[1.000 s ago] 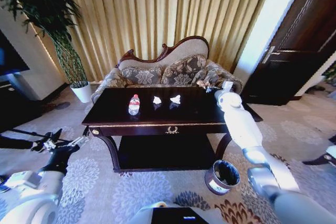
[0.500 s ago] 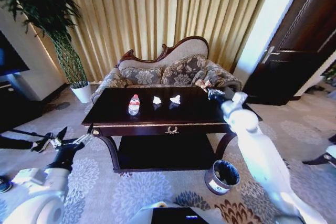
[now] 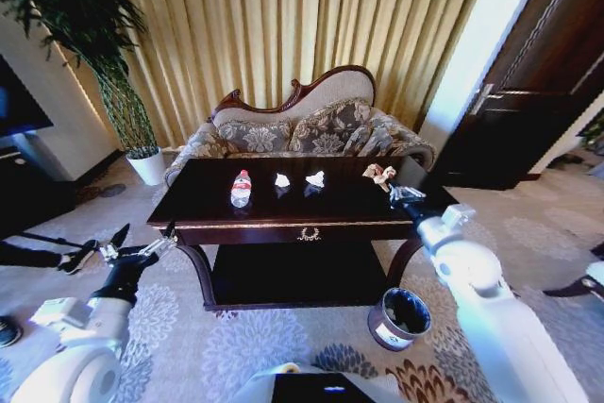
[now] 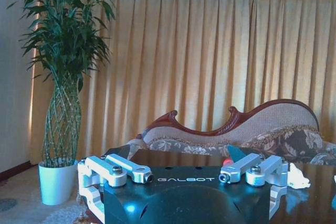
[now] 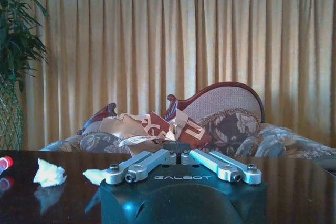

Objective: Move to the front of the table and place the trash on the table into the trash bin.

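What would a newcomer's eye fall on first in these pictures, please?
Probably the glossy dark table mid-room, with a bottle and two paper wads around its middle. Next, the right gripper over the table's right end by a brown crumpled wrapper, and the trash bin on the carpet below.

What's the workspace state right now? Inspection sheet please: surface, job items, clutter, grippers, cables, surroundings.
Surface: table, glossy dark top.
Job's things: bottle and two paper wads in a row on top; crumpled brown-and-white wrapper at the right end; trash bin on the carpet by the right front leg.
Clutter: nothing seen.
Grippers: right gripper over the table's right end, at the wrapper, fingers close around it; left gripper open, off the left front corner.
Cables: nothing seen.
Surroundings: sofa, curtains, potted plant, door.
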Robot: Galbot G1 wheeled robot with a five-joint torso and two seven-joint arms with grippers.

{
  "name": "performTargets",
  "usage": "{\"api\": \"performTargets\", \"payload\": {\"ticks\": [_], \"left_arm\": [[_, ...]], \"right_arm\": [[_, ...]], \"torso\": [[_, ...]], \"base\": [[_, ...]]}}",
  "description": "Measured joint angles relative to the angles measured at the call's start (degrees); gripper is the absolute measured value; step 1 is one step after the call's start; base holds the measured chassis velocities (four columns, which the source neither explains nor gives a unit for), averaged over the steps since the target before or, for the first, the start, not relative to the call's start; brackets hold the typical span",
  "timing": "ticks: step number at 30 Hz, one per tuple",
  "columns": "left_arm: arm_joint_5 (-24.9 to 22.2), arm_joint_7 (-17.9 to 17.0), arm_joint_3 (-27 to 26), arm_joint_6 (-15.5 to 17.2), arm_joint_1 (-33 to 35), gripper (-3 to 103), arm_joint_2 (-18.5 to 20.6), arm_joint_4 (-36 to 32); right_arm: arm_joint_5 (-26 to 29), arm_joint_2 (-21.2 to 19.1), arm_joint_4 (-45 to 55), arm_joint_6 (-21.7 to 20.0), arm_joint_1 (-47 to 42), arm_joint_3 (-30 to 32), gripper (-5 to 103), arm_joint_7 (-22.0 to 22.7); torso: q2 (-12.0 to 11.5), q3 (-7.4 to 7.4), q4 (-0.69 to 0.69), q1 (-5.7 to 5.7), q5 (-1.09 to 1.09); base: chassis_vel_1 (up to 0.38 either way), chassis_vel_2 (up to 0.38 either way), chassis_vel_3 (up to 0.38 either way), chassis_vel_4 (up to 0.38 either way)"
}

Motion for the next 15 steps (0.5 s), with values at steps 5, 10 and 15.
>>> {"api": "performTargets", "payload": {"ticks": [5, 10, 15], "left_arm": [[-0.09, 0.06, 0.30, -0.04, -0.05, 100, 0.50, 0.20], [-0.11, 0.11, 0.32, -0.18, 0.14, 100, 0.58, 0.06], [-0.41, 0.14, -0.28, -0.75, 0.55, 100, 0.72, 0.02]], "right_arm": [[-0.43, 1.26, 2.48, 0.24, -3.15, 1.98, 0, 0.03], [-0.94, 1.95, 3.64, 0.45, -4.32, 2.56, 0, 0.14], [-1.12, 2.11, 4.15, 0.46, -4.63, 2.60, 0, 0.23]], "torso": [[-0.01, 0.00, 0.00, 0.00, 0.00], [-0.01, 0.01, 0.00, 0.02, 0.00], [-0.01, 0.00, 0.00, 0.02, 0.00]], "base": [[0.000, 0.000, 0.000, 0.000], [0.045, -0.042, -0.037, 0.038], [0.089, -0.081, -0.094, 0.099]]}}
